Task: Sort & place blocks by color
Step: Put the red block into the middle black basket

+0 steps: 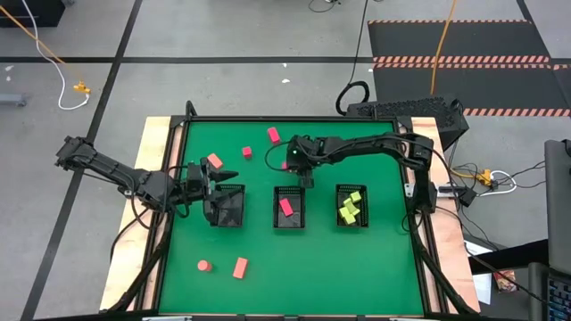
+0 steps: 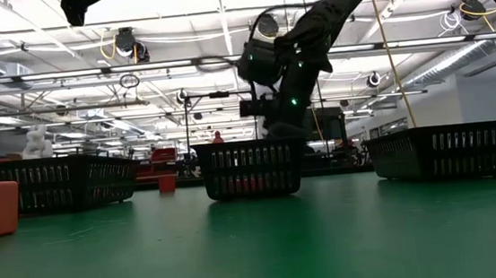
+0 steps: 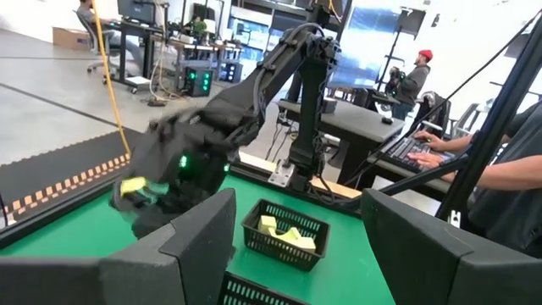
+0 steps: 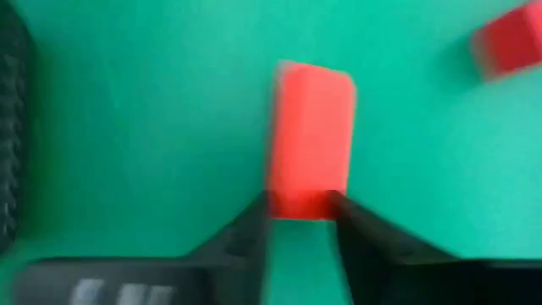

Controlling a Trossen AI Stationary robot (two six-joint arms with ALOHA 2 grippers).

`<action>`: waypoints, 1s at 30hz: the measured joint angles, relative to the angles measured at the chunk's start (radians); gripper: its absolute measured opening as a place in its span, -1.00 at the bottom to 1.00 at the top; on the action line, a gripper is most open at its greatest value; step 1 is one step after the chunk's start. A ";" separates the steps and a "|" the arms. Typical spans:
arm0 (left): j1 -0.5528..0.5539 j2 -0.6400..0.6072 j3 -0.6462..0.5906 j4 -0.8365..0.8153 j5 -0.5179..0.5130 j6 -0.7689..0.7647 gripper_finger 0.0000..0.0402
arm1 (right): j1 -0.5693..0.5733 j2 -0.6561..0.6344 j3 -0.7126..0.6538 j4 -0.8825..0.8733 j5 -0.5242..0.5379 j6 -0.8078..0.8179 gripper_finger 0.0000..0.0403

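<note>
The right hand [image 4: 303, 216] has its fingers closing on the near end of a pink-red bar block [image 4: 310, 140], resting on the green desk [image 1: 375, 259] just behind the middle mesh basket [image 1: 289, 209], so the grasp step seems in hand. Next it likely needs a short move over that basket's rim to release beside the pink-red block [image 1: 285, 206] inside. The left hand [image 1: 234, 173] waits open over the left basket [image 1: 225, 207], leaving open room between.

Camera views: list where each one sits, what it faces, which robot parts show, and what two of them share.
High view: overhead, straight down on the green table, both arms and three baskets.
Low view: table height, level across; middle basket, right arm above.
Left wrist view: past the left gripper toward the right arm and the basket of yellow-green blocks.
Right wrist view: down on the right gripper closing on a red block.
Shared: high and left wrist views both show the yellow-green blocks' basket.
</note>
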 joint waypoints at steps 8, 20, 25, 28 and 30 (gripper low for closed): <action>-0.008 0.000 0.000 -0.006 0.000 0.000 0.27 | -0.007 -0.005 -0.003 -0.033 0.006 0.031 -1.00; -0.007 -0.002 0.000 0.007 0.000 0.012 0.27 | -0.026 -0.192 0.002 -0.009 -0.040 0.048 -0.62; 0.030 -0.002 0.000 0.009 0.000 0.020 0.27 | -0.038 -0.156 -0.003 0.028 -0.028 0.069 -0.02; 0.074 -0.002 0.000 -0.044 0.000 -0.026 0.27 | -0.050 -0.125 0.028 0.030 -0.031 0.077 0.22; 0.106 -0.001 0.000 -0.100 0.000 -0.067 0.27 | -0.063 -0.090 0.074 -0.008 -0.042 0.091 0.28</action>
